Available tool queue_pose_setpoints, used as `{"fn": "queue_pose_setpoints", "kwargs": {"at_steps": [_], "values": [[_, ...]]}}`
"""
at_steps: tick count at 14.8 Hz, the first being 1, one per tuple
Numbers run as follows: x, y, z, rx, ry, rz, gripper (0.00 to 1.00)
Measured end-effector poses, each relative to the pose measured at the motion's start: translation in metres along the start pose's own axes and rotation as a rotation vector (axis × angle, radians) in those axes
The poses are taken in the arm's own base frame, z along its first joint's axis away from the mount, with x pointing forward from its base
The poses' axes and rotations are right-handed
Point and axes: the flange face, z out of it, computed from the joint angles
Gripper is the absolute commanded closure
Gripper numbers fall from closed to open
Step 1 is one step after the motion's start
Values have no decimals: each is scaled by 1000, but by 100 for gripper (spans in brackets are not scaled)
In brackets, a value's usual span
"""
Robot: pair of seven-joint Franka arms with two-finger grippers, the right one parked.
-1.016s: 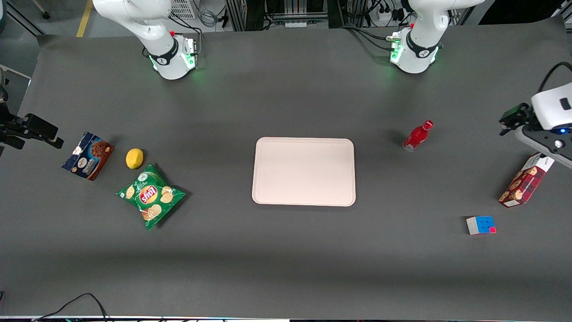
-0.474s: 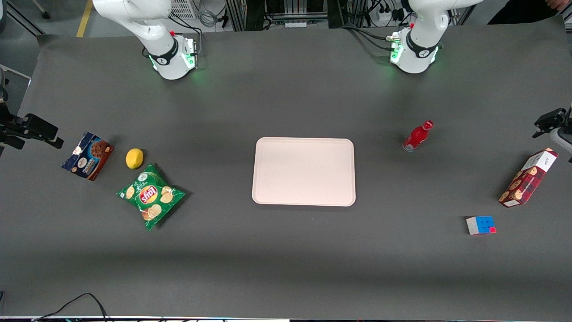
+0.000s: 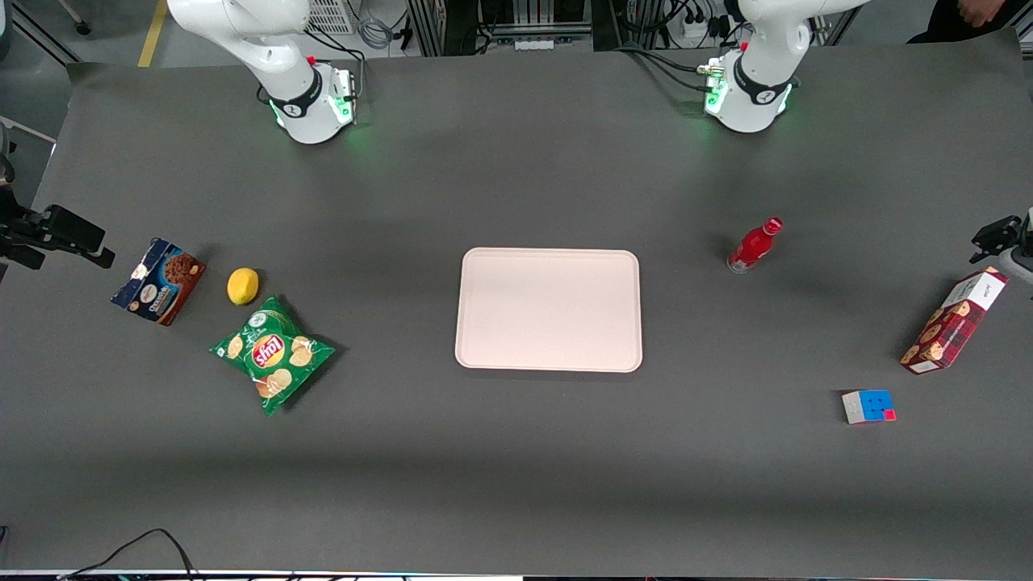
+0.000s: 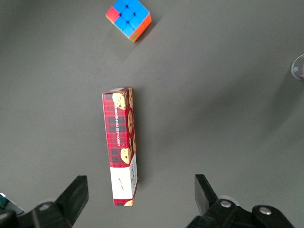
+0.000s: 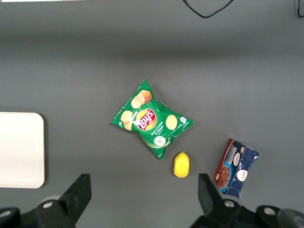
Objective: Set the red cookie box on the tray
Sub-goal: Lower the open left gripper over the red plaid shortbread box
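Above the red cookie box, the end effector hangs wide apart, empty.

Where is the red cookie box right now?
The red cookie box lies on the table at the working arm's end, away from the tray, near the puzzle cube. The open gripper hovers above its white end.

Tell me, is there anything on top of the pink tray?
No. The pink tray is bare, nothing covering any of it. The red cookie box lies on the table toward the working arm's end, with the open claw above its white end.
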Motion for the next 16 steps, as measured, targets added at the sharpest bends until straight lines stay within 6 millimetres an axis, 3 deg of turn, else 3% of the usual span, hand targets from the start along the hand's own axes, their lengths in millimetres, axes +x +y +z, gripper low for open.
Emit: {"fn": "queue_pose_setpoints", "kwargs": {"at_steps": [5,12,16], "values": [[-5,-20,49,18,1,20,0],[-3,-46,137,68,14,7,0],[-9,-50,170,50,27,-10,0]]}}
